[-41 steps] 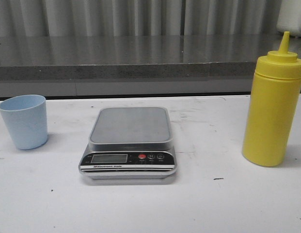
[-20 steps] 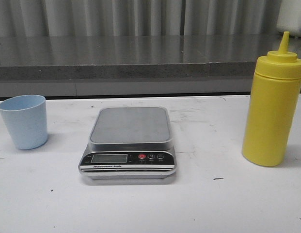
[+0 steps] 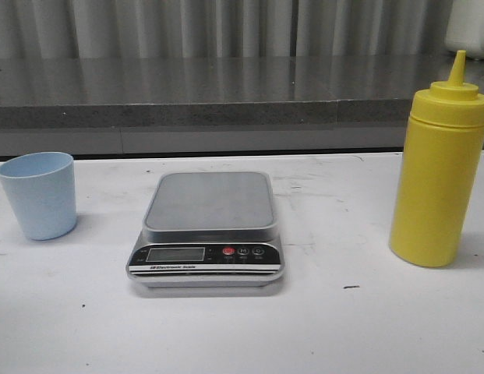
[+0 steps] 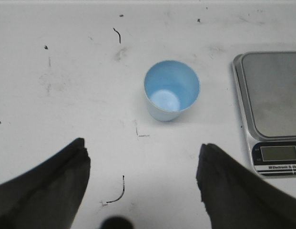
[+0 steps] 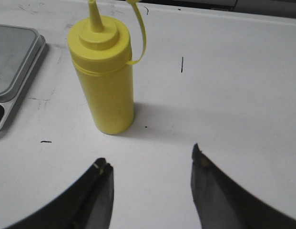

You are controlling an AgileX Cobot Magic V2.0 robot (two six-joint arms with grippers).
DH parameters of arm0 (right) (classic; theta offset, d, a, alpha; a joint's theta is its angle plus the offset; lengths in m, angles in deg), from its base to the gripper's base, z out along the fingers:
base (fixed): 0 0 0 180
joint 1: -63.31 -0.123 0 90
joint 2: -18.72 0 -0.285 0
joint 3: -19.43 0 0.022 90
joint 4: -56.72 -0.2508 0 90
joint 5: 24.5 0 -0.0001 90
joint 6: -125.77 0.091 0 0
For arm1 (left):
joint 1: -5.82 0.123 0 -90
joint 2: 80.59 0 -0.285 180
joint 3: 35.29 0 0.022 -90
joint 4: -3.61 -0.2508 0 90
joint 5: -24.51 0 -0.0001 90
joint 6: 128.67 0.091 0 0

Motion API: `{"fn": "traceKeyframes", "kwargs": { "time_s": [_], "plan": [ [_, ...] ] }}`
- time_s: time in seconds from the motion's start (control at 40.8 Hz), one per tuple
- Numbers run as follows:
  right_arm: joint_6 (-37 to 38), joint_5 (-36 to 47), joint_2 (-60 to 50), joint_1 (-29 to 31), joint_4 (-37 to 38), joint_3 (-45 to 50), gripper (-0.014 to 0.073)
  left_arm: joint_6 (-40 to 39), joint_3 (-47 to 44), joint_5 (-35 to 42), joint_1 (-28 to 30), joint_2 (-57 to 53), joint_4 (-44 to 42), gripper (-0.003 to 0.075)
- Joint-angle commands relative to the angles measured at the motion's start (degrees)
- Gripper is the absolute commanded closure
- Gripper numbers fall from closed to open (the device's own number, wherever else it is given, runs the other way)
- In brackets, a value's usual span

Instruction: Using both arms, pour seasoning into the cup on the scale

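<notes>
Your left gripper [image 4: 143,183] and right gripper [image 5: 151,191] hang with fingers spread wide, holding nothing. On the tabletop [image 3: 242,335], the scale [image 3: 207,231] sits centre, bare; cup [image 3: 39,195] upright at left, seasoning [image 3: 438,171] upright at right.

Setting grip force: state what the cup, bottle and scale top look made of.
Cup: likely matte plastic, pale blue, no glare.
Bottle: yellow plastic by the look, soft sheen, moulded nozzle.
Scale top: brushed metal, probably steel, grey with dull reflections.
</notes>
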Motion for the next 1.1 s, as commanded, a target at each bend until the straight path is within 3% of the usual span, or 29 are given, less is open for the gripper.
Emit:
{"fn": "traceKeyframes", "kwargs": {
  "time_s": [0.0, 0.465, 0.931, 1.078],
  "plan": [
    [-0.5, 3.7, 0.6, 0.0, 0.3, -1.5, 0.0193, 0.0, 4.6, 1.0, -0.6, 4.3, 0.7, 0.0248],
    [-0.5, 3.7, 0.6, 0.0, 0.3, -1.5, 0.0193, 0.0, 13.9, 0.5, -0.8, 26.3, 0.7, 0.0248],
    [-0.5, 3.7, 0.6, 0.0, 0.3, -1.5, 0.0193, 0.0, 19.8, 4.4, -1.0, 39.9, 0.7, 0.0249],
    [-0.5, 3.7, 0.6, 0.0, 0.3, -1.5, 0.0193, 0.0, 20.7, 5.4, -1.0, 41.8, 0.7, 0.0318]
  ]
}}
